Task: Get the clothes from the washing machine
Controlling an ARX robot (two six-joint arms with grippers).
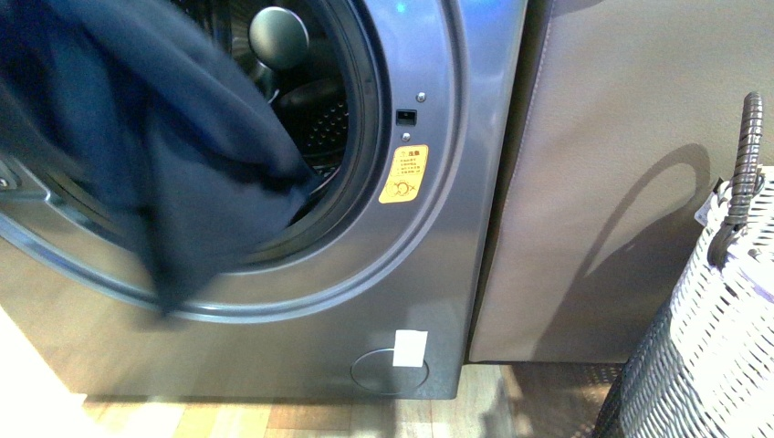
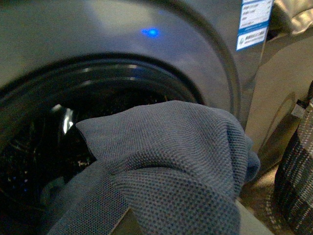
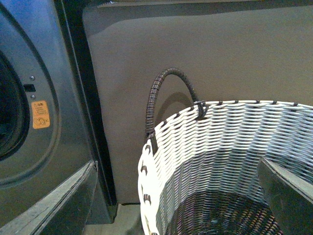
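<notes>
- Fingers of the left gripper (image 2: 128,224) are buried in bunched cloth. They are judged to be closed on the clothes (image 1: 183,173), since the garment is seen hanging lifted from the upper left of the front view.
- The clothes are draped out of the porthole of the washing machine (image 1: 429,274). Their long axis runs downward, the lower end hangs past the bottom rim, and a fold trails towards the drum (image 1: 324,123).
- Right of the porthole, a yellow-orange sticker (image 1: 402,173) is seen on the machine's face.
- Farther right, the right gripper (image 3: 177,164) is held wide open above the woven basket (image 3: 220,110), with nothing between its fingers.
- The basket lies to the right of the garment, well apart from it, so a rightward carry is judged to be needed. The left arm is much the nearer to the cloth.
</notes>
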